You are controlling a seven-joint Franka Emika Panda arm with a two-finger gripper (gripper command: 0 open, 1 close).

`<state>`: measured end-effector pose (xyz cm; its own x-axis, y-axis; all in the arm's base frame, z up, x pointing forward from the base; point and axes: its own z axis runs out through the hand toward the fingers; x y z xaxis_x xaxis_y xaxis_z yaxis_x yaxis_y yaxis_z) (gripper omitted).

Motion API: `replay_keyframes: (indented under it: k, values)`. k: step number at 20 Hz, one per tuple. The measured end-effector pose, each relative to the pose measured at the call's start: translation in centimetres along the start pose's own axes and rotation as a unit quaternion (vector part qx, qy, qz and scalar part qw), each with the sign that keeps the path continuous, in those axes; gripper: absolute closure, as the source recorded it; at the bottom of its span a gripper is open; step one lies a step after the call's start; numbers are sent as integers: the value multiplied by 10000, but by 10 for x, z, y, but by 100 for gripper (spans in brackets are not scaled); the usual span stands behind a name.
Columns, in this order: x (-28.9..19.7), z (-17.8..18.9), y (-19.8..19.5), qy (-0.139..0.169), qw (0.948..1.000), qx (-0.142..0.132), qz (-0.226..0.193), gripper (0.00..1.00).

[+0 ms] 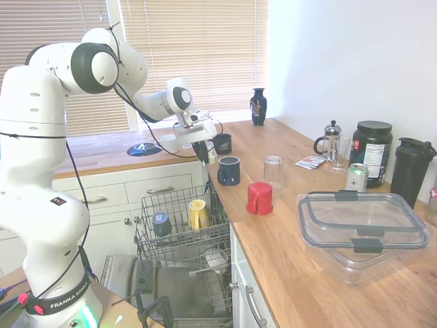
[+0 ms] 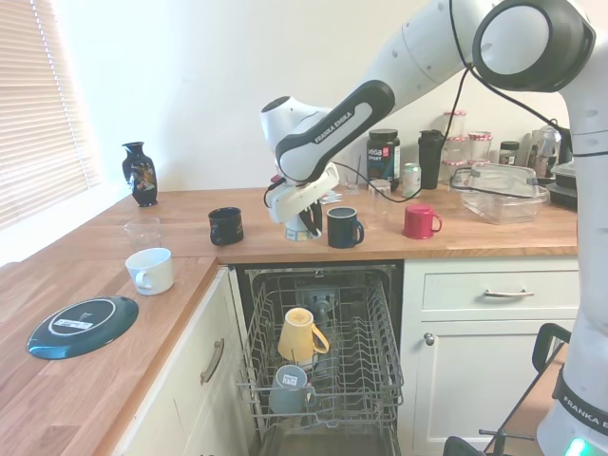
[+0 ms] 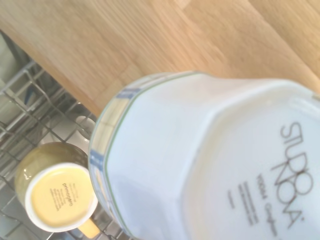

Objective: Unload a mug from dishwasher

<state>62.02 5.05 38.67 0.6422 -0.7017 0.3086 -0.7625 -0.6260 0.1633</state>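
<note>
Wooden worktop (image 1: 321, 273) bears two navy mugs (image 2: 344, 227) beside fingers (image 2: 302, 231) clamped on one white mug (image 3: 210, 165).

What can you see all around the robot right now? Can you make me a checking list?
surface: wooden counter, crowded toward the wall.
job's things: mug, white with blue and yellow trim, base facing the wrist camera; dishwasher, door down, rack out, holding a yellow mug and a grey-blue mug.
clutter: navy mug, red mug, upturned glass, clear lidded tub, white cup, dark plate, vase.
gripper: shut on the mug, at the counter edge above the rack.
surroundings: window blinds, white drawers.
</note>
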Motion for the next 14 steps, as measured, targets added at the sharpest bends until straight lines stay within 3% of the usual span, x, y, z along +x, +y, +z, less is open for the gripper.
replay_keyframes:
  k: [14]
  values:
    - [1,24,-16,-47,9999,-159,14,100]
